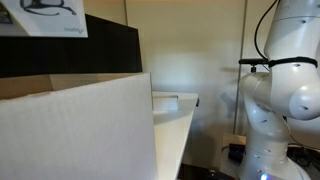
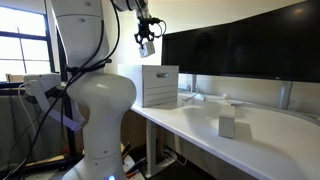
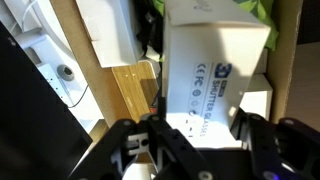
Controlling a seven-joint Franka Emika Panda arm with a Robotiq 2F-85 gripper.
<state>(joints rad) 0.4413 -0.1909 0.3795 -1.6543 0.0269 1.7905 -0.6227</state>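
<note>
While the claw [image 3: 197,132] hangs aloft, its fingers [image 3: 132,150] clamp a white box [image 3: 215,70].

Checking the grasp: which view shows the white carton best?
Wrist view: the white carton fills the frame between the gripper fingers, label facing the camera. In an exterior view it is a small white blob at the gripper. An exterior view of the cardboard box misses it.

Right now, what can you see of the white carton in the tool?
The carton is a white, cardboard rectangular block with blue printed text and marks on its face. The tool grips its sides, label toward the wrist camera. In an exterior view it hangs in the air over the box, touching nothing else.
</note>
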